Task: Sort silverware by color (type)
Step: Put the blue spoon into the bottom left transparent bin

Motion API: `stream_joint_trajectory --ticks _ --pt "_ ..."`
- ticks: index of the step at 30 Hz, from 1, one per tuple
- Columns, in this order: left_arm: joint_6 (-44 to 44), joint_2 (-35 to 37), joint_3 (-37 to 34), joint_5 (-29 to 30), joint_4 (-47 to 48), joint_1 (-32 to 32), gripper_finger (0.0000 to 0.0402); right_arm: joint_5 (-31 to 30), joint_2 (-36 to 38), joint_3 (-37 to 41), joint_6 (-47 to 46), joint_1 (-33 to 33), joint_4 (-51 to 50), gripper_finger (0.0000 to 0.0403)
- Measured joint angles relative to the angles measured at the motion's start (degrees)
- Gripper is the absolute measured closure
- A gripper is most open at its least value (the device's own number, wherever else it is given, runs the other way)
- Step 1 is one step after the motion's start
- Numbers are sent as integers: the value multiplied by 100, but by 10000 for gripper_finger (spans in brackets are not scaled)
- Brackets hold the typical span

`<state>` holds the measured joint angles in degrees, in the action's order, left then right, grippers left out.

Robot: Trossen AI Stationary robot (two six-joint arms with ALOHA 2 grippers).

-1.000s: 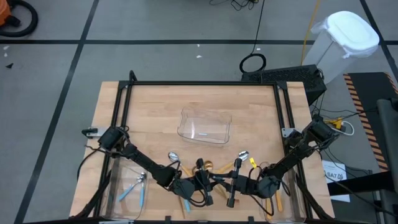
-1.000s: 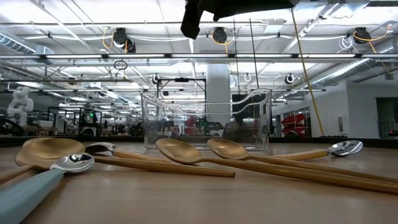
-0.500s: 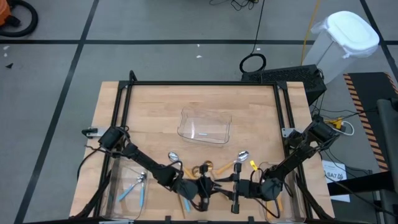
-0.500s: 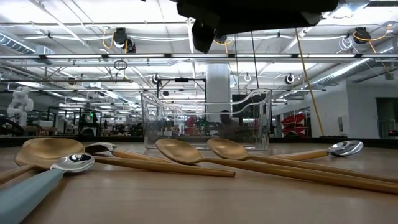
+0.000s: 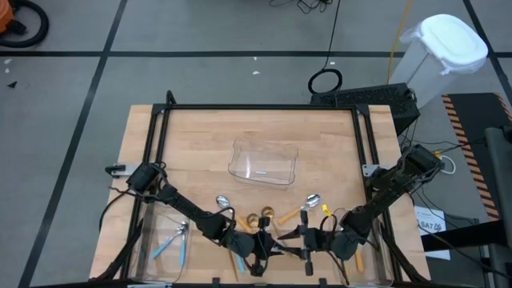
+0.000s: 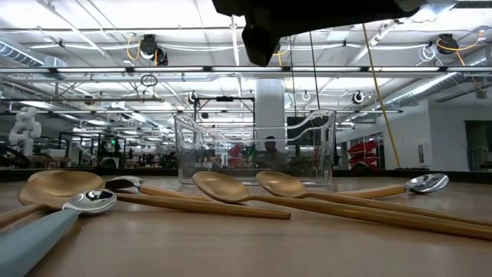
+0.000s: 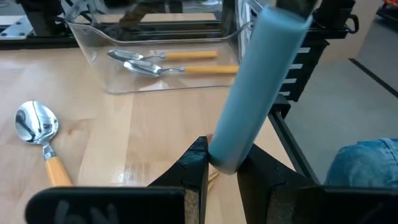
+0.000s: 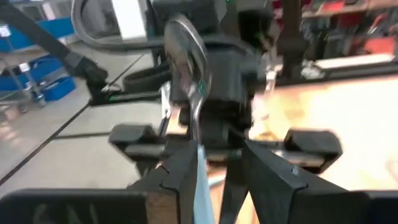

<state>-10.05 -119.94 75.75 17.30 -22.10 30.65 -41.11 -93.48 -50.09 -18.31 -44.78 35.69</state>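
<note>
Now that the right gripper (image 5: 314, 242) has spread its fingers and let go, the light-blue-handled spoon (image 7: 261, 81) is pinched only by the left gripper (image 5: 260, 248), low over the near table (image 5: 200, 136) edge. The handoff is still underway; its blue-spoon tray (image 5: 164, 240) waits farther left.

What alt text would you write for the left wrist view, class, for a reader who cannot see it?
The left hand grips a light-blue spoon handle between its dark fingers, above a wooden table. Beyond stands a clear tray holding two orange-handled spoons; another orange-handled spoon lies on the table beside it.
</note>
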Motion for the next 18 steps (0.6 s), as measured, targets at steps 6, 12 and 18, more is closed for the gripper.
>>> stream_joint_trajectory --ticks 6,12,18 --pt "33 0 192 -48 265 -7 345 330 -35 4 -284 92 -354 262" --pt "108 0 487 -77 781 -13 345 1004 -104 4 -330 320 -326 251" --pt "95 0 537 -90 974 -11 345 1184 -106 9 -148 350 -229 277"
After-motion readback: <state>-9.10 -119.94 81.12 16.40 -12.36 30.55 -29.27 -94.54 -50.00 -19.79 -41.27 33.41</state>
